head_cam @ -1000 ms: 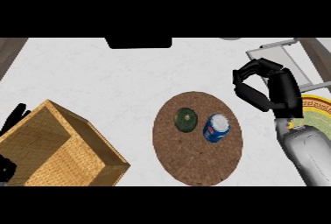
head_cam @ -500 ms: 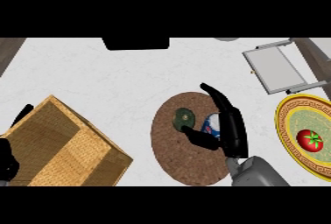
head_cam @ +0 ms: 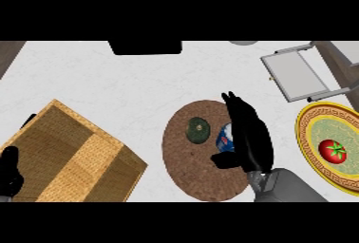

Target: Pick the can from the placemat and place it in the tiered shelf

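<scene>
While the plate holds a tomato, the right hand lies spread over the can.

The placemat looks like rough, speckled brown cork. Left of it, the box shows a woven wicker texture. The counter beneath the placemat is smooth, pale, faintly veined stone. Up and right of the placemat, the tiered shelf looks like matt grey metal.

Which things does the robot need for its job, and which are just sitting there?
For the job: can, placemat, tiered shelf, right hand.
Just lying about: green round thing, wicker box, plate with a tomato.
</scene>
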Robot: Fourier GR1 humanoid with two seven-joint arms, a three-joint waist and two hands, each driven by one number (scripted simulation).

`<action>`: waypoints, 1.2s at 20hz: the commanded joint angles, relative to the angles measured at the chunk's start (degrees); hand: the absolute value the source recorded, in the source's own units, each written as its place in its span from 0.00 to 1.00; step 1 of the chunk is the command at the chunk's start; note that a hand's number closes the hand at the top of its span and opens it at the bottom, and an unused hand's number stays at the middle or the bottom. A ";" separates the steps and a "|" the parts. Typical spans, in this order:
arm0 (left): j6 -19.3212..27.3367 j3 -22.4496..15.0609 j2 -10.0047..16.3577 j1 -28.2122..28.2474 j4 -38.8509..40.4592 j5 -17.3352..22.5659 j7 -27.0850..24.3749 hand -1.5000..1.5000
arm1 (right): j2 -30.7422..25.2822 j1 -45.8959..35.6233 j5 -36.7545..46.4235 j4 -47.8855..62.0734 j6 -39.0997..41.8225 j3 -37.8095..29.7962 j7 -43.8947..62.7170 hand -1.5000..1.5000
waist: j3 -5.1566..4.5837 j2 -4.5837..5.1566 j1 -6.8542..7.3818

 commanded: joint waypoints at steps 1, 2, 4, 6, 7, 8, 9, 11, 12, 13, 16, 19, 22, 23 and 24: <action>-1.70 -0.65 -0.64 -1.98 1.01 0.29 0.23 0.50 | -0.61 -3.21 -0.03 -1.09 16.99 4.56 10.76 0.00 | -0.36 0.67 0.53; -3.10 -0.84 0.06 -0.40 0.61 0.40 -0.58 0.50 | -1.79 -4.11 -1.58 -1.62 20.96 3.94 12.21 0.00 | -0.28 0.67 1.26; -2.40 -1.46 -1.07 -0.09 0.14 0.21 -0.80 0.50 | -1.45 -5.40 -2.79 -4.57 27.92 4.90 17.34 0.00 | -0.23 0.53 1.25; -2.15 -1.82 -0.81 -2.21 1.45 -0.86 -0.03 0.50 | 0.55 -8.36 -4.94 -7.23 34.25 4.30 21.60 0.00 | -0.11 0.78 1.08; -2.84 -1.41 -0.60 -1.84 0.24 0.43 1.12 0.50 | -1.66 -7.81 -5.19 -6.30 35.46 3.19 20.84 0.00 | -0.02 0.87 1.37; -2.18 -1.56 -1.76 -4.02 2.86 -0.50 0.00 0.50 | -0.90 -8.96 -5.48 -7.58 38.18 3.86 22.42 0.00 | -0.08 0.95 0.83; -3.53 -1.64 -0.93 -0.14 0.45 -0.09 -1.51 0.50 | 0.42 -9.31 -6.34 -7.52 40.06 3.79 24.78 0.00 | -0.08 0.75 1.81; -4.98 -1.55 -0.99 -1.89 2.30 0.48 -0.36 0.50 | 0.04 -8.54 -5.75 -2.94 38.69 3.28 21.57 0.00 | 0.01 1.16 1.85; -3.90 -1.51 -1.81 -2.52 2.30 -0.24 -1.03 0.50 | 1.23 -10.08 -6.17 -3.32 40.37 2.42 23.41 0.00 | 0.01 1.11 1.85; -4.68 -0.33 -1.28 -3.08 4.22 0.18 -1.24 0.50 | 0.60 -10.20 -6.62 -2.90 40.69 1.46 22.32 0.00 | 0.02 1.16 1.75; -4.32 -0.88 -1.58 -4.49 3.59 -0.28 0.70 0.50 | 2.41 -10.05 -5.79 -1.70 41.03 1.36 22.31 0.00 | 0.07 1.16 1.72; -3.64 -1.16 -2.55 -3.01 1.77 -0.97 -0.19 0.50 | 1.75 -8.16 -3.99 1.17 39.63 0.58 19.12 0.00 | 0.11 1.18 2.04; -4.63 -0.68 -2.75 -3.12 3.69 -1.40 -0.54 0.50 | -0.58 -3.92 -1.99 -2.59 39.98 0.88 17.92 0.00 | 0.11 1.11 1.56; -6.68 0.86 -1.29 -3.75 5.10 -0.72 -1.89 0.50 | 1.54 -7.66 -2.85 1.37 41.42 -1.71 18.74 0.00 | 0.08 1.21 1.90; -7.22 1.35 -2.65 -4.92 7.15 -0.15 -2.10 0.50 | -0.58 -4.35 -1.36 1.15 38.95 -1.39 14.74 0.00 | 0.10 1.24 1.65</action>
